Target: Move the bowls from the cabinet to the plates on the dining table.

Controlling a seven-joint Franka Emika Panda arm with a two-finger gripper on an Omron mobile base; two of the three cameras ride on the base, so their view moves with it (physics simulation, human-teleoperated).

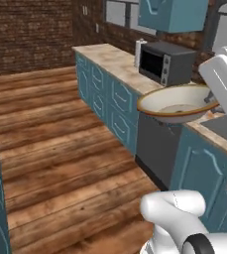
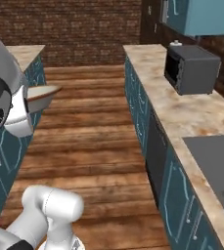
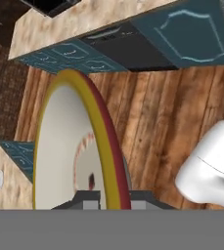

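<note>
One of the bowls, wide and cream-white inside with a tan rim, hangs in the air over the aisle. My gripper is shut on its right rim. In the right base view the bowl's edge pokes out from behind my arm. The hand view has the bowl edge-on, with the gripper clamped across its rim. The dining table stands at the left; its marble top carries a small pale plate. The teal wall cabinet hangs above the counter with its doors closed.
A long marble counter over teal drawers runs down the right, with a dark microwave, a white roll and a grey sink. A dark dishwasher front sits under it. Wooden floor forms the aisle.
</note>
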